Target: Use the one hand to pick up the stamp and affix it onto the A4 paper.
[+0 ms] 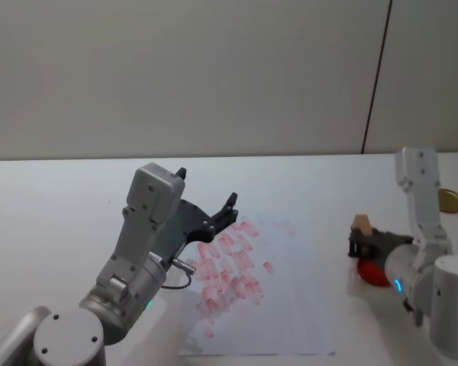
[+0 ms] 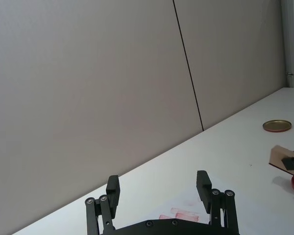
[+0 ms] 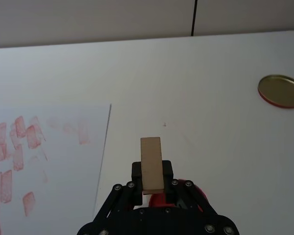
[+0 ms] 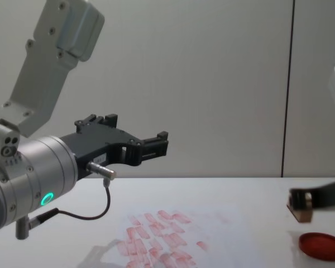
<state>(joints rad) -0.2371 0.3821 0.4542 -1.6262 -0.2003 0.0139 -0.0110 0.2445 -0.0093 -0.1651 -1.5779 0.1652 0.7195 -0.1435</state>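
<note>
The stamp (image 3: 152, 164), a tan wooden block, sits between the fingers of my right gripper (image 3: 152, 172), which is shut on it. In the chest view the stamp (image 4: 300, 213) hangs a little above and to the left of the red ink pad (image 4: 322, 245), not touching it. In the head view the stamp (image 1: 360, 224) and right gripper (image 1: 364, 242) are to the right of the A4 paper (image 1: 290, 305), which carries many red prints. My left gripper (image 1: 207, 187) is open and empty, raised over the paper's far left part.
A round gold lid (image 1: 450, 200) lies on the white table at the far right, beyond the ink pad (image 1: 372, 272). The left arm's cable and metal plug (image 4: 97, 167) hang over the paper's left side. A grey wall stands behind the table.
</note>
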